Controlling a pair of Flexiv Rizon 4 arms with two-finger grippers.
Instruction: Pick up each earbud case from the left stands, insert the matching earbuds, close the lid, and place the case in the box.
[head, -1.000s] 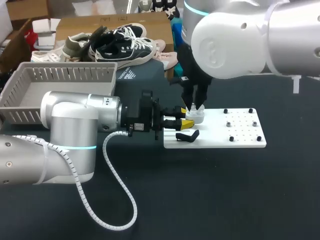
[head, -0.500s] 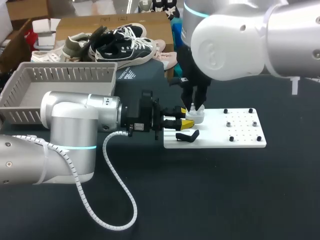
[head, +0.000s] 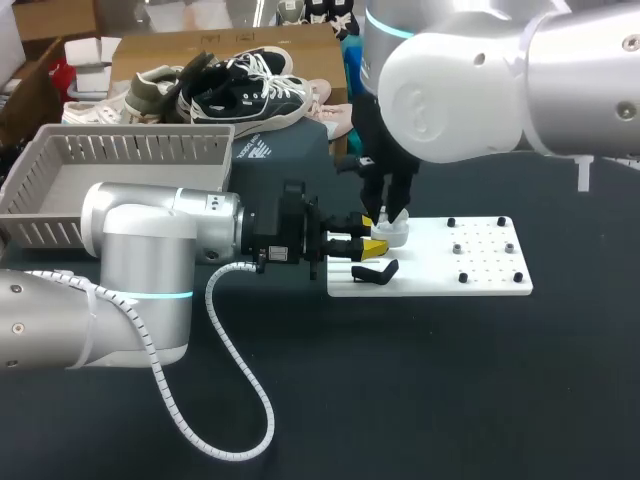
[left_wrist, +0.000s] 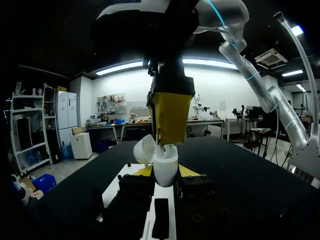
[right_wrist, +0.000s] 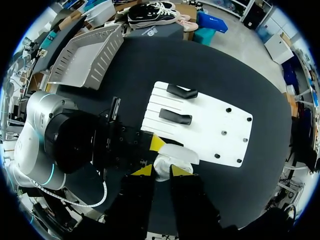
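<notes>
A white earbud case (head: 395, 237) with its lid (left_wrist: 145, 149) swung open sits at the left end of the white board (head: 480, 265). My left gripper (head: 372, 245) comes in level from the left and is shut on the case (left_wrist: 165, 167) from both sides. My right gripper (head: 388, 215) points straight down onto the open case (right_wrist: 175, 156). It is shut on a small white earbud (left_wrist: 167, 148) at the case's mouth. Two black stands (right_wrist: 182, 92) (right_wrist: 175, 117) lie on the board beside the case.
A grey slatted basket (head: 120, 160) stands at the back left, behind my left arm. The right part of the board carries small black pegs (head: 463, 277). The left arm's white cable (head: 240, 400) loops over the dark table in front.
The right arm's upper body has shifted a touch to the left. The left gripper and the case stay where they were; the right gripper has moved slightly down and to the left.
</notes>
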